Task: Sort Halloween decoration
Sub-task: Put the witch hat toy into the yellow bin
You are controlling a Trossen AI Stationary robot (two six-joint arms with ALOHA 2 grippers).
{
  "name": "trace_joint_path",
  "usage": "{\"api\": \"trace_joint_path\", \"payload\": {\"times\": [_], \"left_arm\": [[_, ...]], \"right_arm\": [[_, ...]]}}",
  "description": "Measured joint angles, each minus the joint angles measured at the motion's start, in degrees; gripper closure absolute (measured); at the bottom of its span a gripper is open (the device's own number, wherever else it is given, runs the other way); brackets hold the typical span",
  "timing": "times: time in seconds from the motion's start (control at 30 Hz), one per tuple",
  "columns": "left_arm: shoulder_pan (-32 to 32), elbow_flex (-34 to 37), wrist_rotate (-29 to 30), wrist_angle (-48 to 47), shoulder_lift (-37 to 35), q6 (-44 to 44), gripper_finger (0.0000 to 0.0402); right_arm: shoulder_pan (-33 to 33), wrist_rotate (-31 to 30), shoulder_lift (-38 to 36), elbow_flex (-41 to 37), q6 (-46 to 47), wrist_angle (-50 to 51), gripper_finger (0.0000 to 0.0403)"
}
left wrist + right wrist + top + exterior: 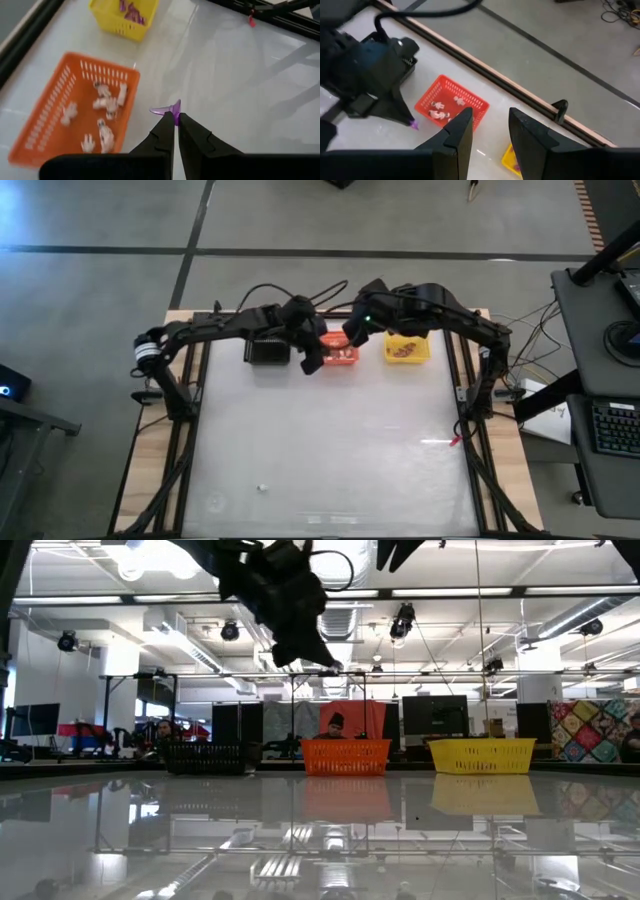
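From the high view the near half of the table (pixel 330 470) is almost bare: only one tiny pale speck (pixel 262 487) lies toward 7 o'clock, too small to identify, and a small red mark (pixel 455 441) sits by the rail at about 4 o'clock. The sorting therefore looks close to finished, with most trinkets already in the three baskets lined along the far edge at 12 o'clock. The left gripper (pixel 176 119) hangs above the table just in front of the orange basket (pixel 60 112), its fingers pinched tight on a small purple piece (pixel 167 109), which is held in the air, not yet dropped. The orange basket holds white bits (pixel 102 117), while the yellow basket (pixel 124 20) beyond it holds purple pieces (pixel 131 11), so the held piece probably belongs in the yellow one, at about 3 o'clock from the left gripper. The right gripper (pixel 490 122) hovers high over the gap between orange and yellow baskets, fingers spread apart and empty. The black basket (pixel 267 348) sits at 11 o'clock; its contents cannot be made out. Room is tight at the far edge, where both arms crowd together near the baskets and the table's frame rail; the open middle gives ample space to back off.
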State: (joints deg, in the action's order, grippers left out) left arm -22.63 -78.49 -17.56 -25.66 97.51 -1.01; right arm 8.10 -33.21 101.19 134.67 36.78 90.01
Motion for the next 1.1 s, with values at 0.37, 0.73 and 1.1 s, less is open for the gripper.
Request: {"api": "trace_joint_path", "payload": {"times": [0.37, 0.73, 1.1], "left_arm": [[-1.4, -10.9, -0.4, 0.2, 9.5, 5.4, 0.0401], [-3.4, -21.2, -6.8, 1.7, 19.6, 6.6, 0.0401], [-4.1, -41.2, -11.0, -2.0, 33.1, 7.2, 0.0401]], "right_arm": [[1.2, -1.5, -2.7, 0.0, -3.1, 0.0, 0.0284], [3.4, -6.7, -3.3, 0.0, -7.0, 0.0, 0.0284], [9.1, -8.8, -3.6, 0.0, -11.4, 0.0, 0.0284]]}}
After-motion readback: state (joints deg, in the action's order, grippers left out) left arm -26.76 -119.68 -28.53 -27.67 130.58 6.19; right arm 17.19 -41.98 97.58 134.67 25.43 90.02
